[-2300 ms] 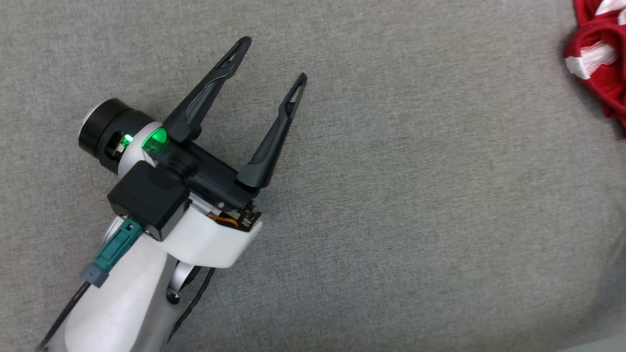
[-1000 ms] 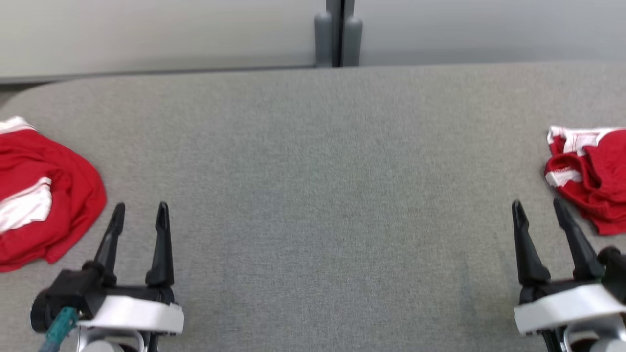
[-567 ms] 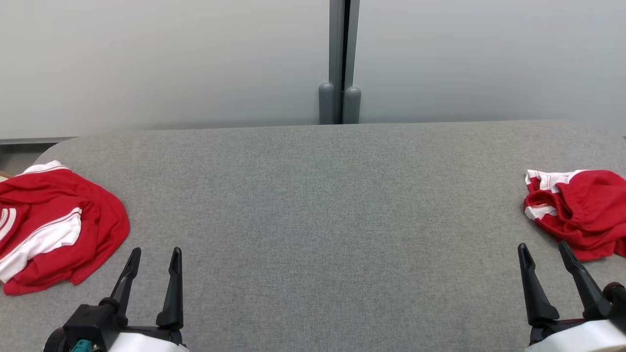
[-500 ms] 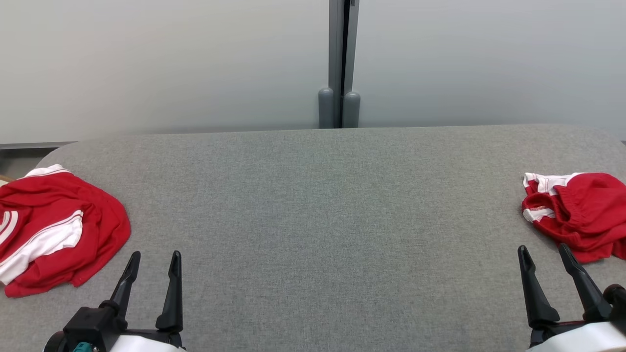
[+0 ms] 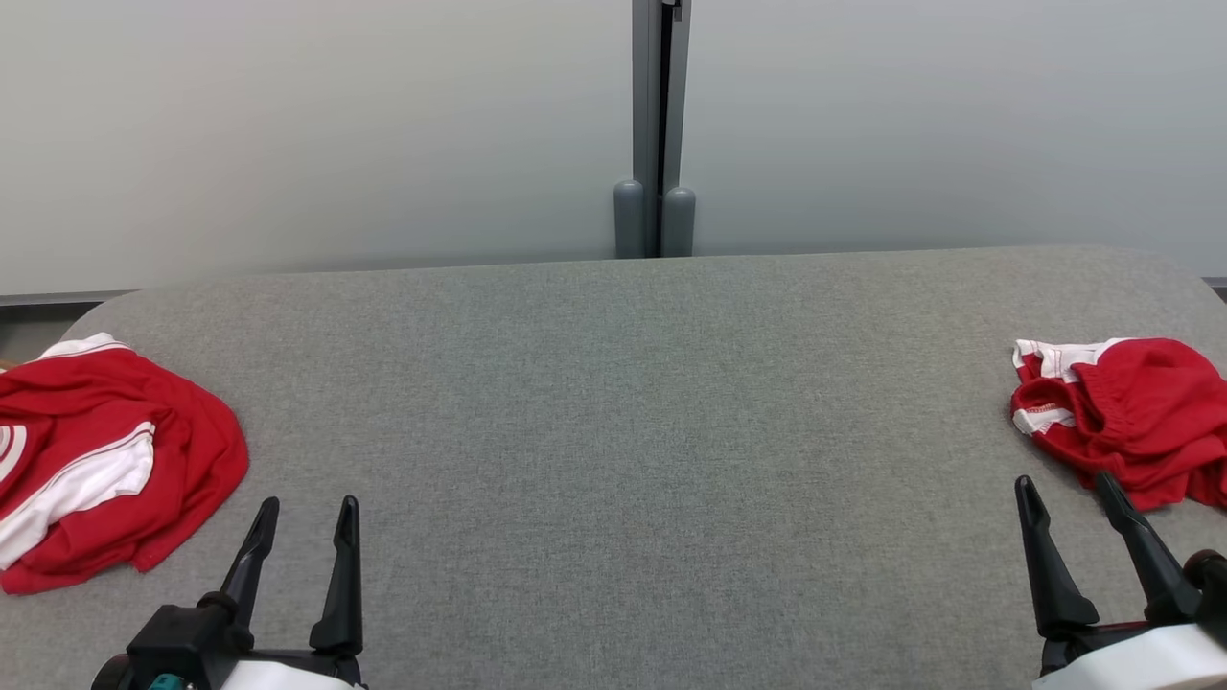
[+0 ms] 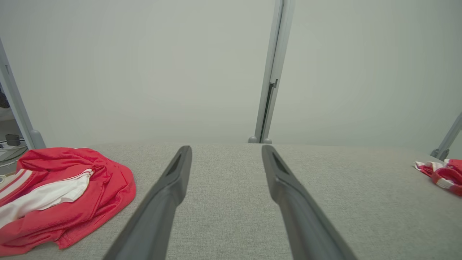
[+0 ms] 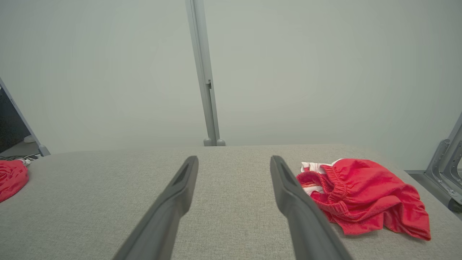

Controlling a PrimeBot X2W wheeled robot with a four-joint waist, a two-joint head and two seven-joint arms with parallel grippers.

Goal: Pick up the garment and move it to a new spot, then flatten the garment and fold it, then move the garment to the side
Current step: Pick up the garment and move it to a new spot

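A crumpled red garment with white panels (image 5: 105, 479) lies at the left end of the grey padded table (image 5: 623, 431); the left wrist view shows it too (image 6: 72, 195). A second crumpled red garment with an elastic waistband and white trim (image 5: 1131, 422) lies at the right end, also in the right wrist view (image 7: 361, 191). My left gripper (image 5: 310, 505) is open near the front edge, just right of the left garment and apart from it. My right gripper (image 5: 1064, 482) is open just in front of the right garment, holding nothing.
A pale wall with a grey vertical post (image 5: 655, 125) stands behind the table's far edge. The table's corners are rounded. A metal frame (image 7: 447, 162) stands off the right end of the table.
The head camera has tilted up from the table to take in both ends and the wall, then drifted slightly. Both grippers stay open at the front edge; neither garment has moved.
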